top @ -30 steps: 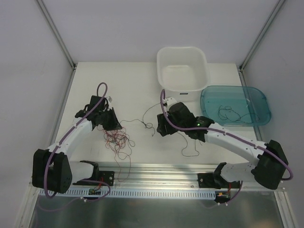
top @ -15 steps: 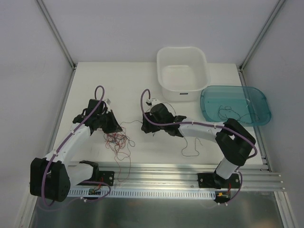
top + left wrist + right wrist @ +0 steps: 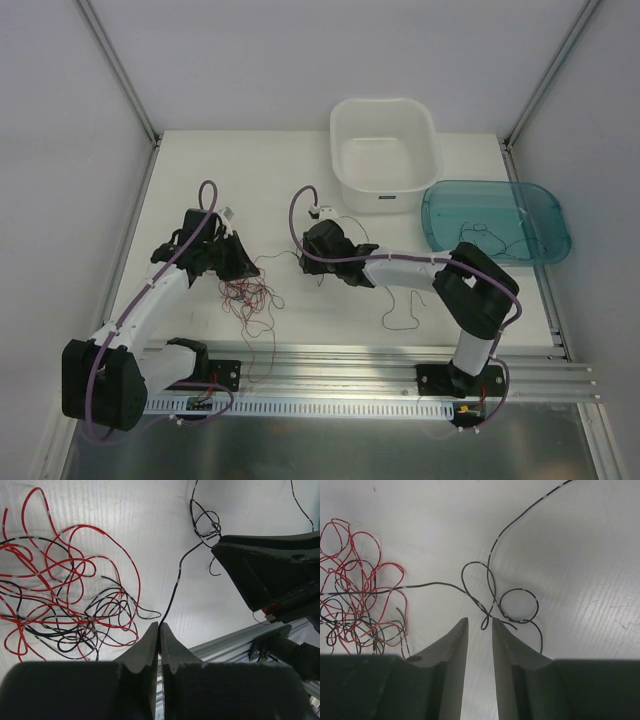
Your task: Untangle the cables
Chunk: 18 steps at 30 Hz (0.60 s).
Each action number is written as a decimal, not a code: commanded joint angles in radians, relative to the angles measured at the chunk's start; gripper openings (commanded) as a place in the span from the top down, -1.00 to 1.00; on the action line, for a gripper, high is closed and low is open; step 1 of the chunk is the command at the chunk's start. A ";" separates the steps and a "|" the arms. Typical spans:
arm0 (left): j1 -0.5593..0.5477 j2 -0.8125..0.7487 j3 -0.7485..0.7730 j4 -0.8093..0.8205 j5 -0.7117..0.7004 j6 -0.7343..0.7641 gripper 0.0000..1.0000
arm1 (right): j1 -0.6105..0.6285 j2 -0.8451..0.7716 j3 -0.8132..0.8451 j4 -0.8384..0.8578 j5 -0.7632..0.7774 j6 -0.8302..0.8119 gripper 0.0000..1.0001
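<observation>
Rightward arm has swung across the bench (image 3: 250,180): a second ago it lay stretched out near the teal tray (image 3: 545,225), now its elbow is folded and its right tool (image 3: 308,262) sits mid-bench. Its jaws have narrowed on the way.

- Cables (image 3: 248,297): red and black tangle lies on the bench left of centre, just in front of the left tool (image 3: 243,268). It has hardly shifted.
- One black strand (image 3: 172,592) leads out of the tangle toward a small knot of loops (image 3: 492,597) to the right.
- Left tool (image 3: 159,627): jaws pressed together, pinching that black strand at the tips. This arm has barely moved.
- Right tool (image 3: 480,622): tips a narrow gap apart, nothing gripped. A loose end of the loops hangs right at the gap. From the wrist view I can't say whether it is already between the tips or just ahead of them.
- Further out: a loose black wire (image 3: 400,315) lies on the bench near the right arm. More wire (image 3: 480,238) lies in the teal tray. White tub (image 3: 383,150) stands behind it.

Reading: with one end anchored on the left, the right side looks set to nip the loops and draw them away from the tangle. Separation has not yet started here.
</observation>
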 commanded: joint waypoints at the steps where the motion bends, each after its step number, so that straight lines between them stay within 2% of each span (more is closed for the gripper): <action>1: -0.008 -0.039 -0.015 0.016 0.046 -0.027 1.00 | 0.008 0.017 0.038 0.033 0.064 0.038 0.44; 7: -0.008 -0.056 -0.021 0.016 0.054 -0.038 1.00 | 0.008 0.042 0.041 0.029 0.106 0.081 0.51; 12: -0.010 -0.064 -0.028 0.016 0.069 -0.041 1.00 | 0.008 0.054 0.042 0.032 0.127 0.093 0.65; 18: -0.010 -0.067 -0.028 0.018 0.073 -0.049 1.00 | 0.009 0.057 0.021 0.102 0.093 0.096 0.61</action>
